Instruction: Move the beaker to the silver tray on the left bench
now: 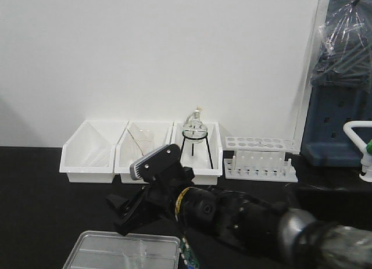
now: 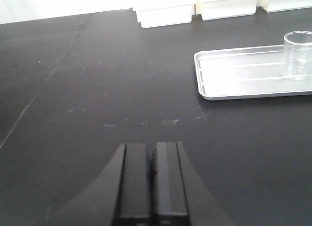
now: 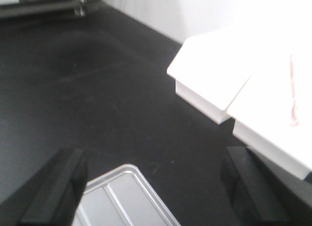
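Looks basically done to me: the beaker (image 2: 298, 55) stands upright inside the silver tray (image 2: 243, 84), toward its 3 o'clock end, on the left bench (image 2: 97, 89). The right gripper (image 3: 151, 187) hangs spread wide and empty above the tray's corner. The left gripper (image 2: 152, 187) is clenched on nothing. Only backing the arm off remains, I'd guess.

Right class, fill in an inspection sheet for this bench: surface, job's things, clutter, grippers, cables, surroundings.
Surface: left bench, matte black, faint scuffs.
Job's things: beaker upright inside the silver tray.
Clutter: three white bins, a flask on a stand in one; test-tube rack.
Grippers: left gripper shut, empty; right gripper open, above the tray corner.
Cables: nothing seen.
Surroundings: white wall; blue unit at right.
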